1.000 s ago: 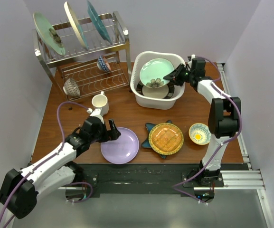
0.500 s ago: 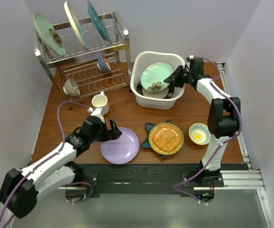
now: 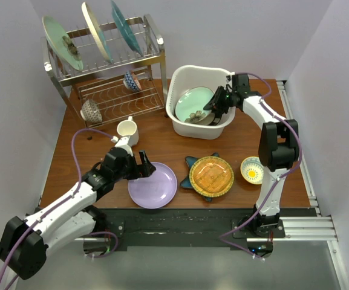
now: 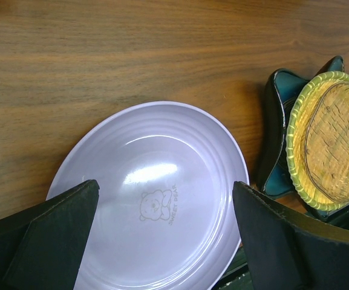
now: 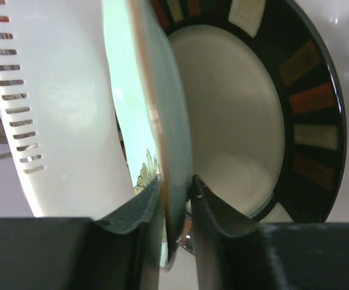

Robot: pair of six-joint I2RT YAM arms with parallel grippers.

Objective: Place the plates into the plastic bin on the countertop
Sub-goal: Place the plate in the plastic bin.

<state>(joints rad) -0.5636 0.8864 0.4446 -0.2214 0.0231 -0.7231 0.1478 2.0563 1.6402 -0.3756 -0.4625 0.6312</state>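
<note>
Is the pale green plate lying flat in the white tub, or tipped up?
Tipped: the green plate leans inside the tub, rim between the fingers of the right gripper.

- A brown wood-grain counter fills the middle of the overhead view.
- Plain pale grey-lavender walls close it in: back wall, left wall, right wall.
- A black strip runs along the counter's near edge.
- A silver metal rail lines its right edge.
- Below lies a smooth grey floor.
- The light is soft and even.
</note>
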